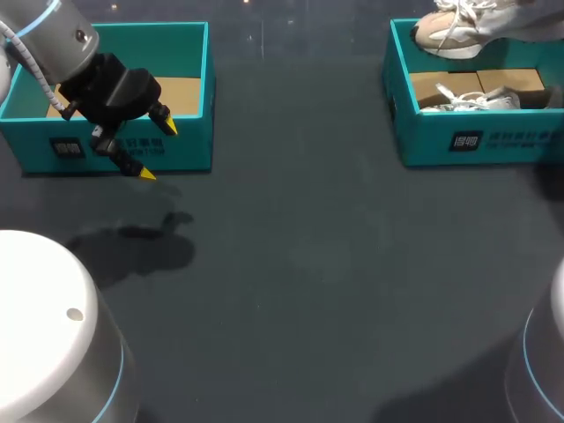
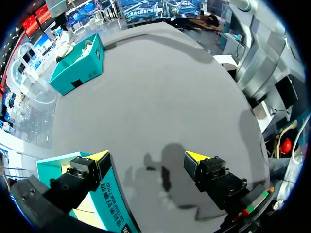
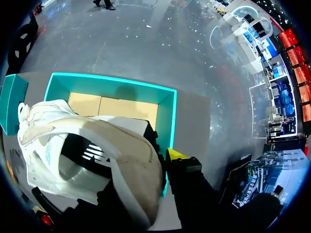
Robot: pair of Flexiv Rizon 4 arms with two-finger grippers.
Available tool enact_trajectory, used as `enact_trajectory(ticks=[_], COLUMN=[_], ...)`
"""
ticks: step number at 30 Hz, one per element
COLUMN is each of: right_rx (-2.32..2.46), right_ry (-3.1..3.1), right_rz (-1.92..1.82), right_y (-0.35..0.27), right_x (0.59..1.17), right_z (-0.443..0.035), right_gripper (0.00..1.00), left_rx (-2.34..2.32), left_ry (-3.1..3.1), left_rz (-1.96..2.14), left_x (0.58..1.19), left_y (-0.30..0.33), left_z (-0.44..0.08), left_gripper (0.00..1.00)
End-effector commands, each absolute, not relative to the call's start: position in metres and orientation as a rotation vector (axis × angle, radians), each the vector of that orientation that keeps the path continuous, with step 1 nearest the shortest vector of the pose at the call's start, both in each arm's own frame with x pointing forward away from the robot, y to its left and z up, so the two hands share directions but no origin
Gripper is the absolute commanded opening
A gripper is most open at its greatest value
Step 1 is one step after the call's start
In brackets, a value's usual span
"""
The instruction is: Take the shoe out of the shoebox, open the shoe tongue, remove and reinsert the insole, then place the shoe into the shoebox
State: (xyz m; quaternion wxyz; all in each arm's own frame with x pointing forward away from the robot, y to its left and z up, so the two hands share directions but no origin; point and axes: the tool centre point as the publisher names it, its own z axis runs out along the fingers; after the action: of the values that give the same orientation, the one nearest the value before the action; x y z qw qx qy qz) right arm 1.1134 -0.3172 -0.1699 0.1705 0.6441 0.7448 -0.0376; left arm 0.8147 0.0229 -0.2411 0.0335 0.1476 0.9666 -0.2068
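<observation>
Right pincer (image 3: 163, 167) clenched on beige-and-white soft fabric sneaker (image 3: 97, 155) | likely light, floppy upper; you'd best hold its firmer heel collar | left pincer (image 1: 157, 151) released.

Dim, even overhead light; soft shadow on table (image 1: 308, 291) (below left tool (image 1: 157, 152)), another toward right near corner.

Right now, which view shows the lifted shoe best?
The right wrist view: the shoe fills it, with its opening and collar clear. The head view cuts it off, showing only part above the right shoebox. The left wrist view shows it far off, too small to judge.
</observation>
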Motion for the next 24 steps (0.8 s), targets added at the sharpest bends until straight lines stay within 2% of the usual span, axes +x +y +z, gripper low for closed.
enact_trajectory(ticks=[1,24], right_rx=[1.831,1.954], right_ry=[2.114,1.89], right_rz=[-0.105,-0.173], right_y=[-0.317,-0.343], right_x=[1.112,1.117], right_z=[-0.168,-0.212], right_gripper=[0.0,0.0], left_rx=[0.454,0.454], left_ry=[2.973,2.973], left_rz=[-0.631,-0.631], left_x=[0.814,0.814], left_y=[0.024,0.024], left_z=[-0.241,-0.241], left_gripper=[1.0,1.0])
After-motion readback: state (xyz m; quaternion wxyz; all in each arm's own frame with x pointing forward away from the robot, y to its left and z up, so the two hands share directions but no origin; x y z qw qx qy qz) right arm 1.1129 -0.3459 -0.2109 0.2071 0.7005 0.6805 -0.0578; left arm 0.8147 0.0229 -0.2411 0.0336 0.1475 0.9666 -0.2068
